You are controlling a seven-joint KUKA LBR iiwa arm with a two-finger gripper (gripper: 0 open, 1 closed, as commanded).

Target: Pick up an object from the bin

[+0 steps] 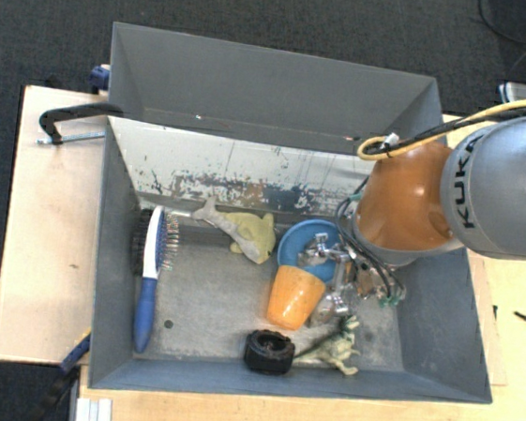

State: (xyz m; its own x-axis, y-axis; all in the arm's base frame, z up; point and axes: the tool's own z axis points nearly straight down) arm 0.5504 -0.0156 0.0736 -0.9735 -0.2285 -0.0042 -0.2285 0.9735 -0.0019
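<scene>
My gripper (330, 279) hangs low in the right half of the bin, open, with one metal finger over a blue bowl (303, 241) and the other beside the right edge of an orange cup (293, 296). The cup lies tilted, just in front of the bowl. Nothing sits between the fingers. A small green toy figure (340, 349) lies just below the gripper near the front wall, and a black round cap (269, 352) rests to its left.
A pale yellow soft toy (246, 230) lies at the back wall. A blue-handled brush with dark bristles (149, 272) lies along the left wall. The orange-covered wrist reaches in from the right above the bowl.
</scene>
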